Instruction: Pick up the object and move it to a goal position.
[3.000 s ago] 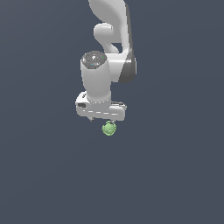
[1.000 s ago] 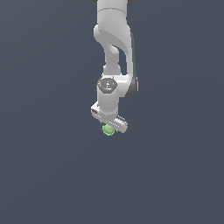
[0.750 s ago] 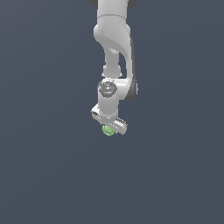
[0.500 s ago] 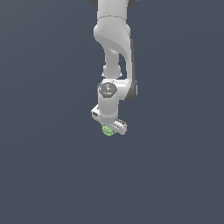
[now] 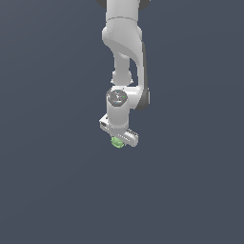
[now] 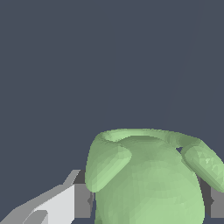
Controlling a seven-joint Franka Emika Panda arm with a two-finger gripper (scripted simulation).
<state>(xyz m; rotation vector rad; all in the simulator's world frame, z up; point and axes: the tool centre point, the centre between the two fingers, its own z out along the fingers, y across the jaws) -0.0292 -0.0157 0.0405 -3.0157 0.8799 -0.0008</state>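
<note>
- No text, label, brand, number or sign could be read in either view.
- The white robot arm [image 5: 123, 57] carried no legible marking.

surface: flat, plain dark slate-grey ground [image 5: 52, 190], filling the whole exterior frame edge to edge | texture: uniform, unmarked, with no visible edge or seam | resting on it: the green object, between the gripper's fingers | wrist view: the same dark grey fills the upper half of frame
</note>
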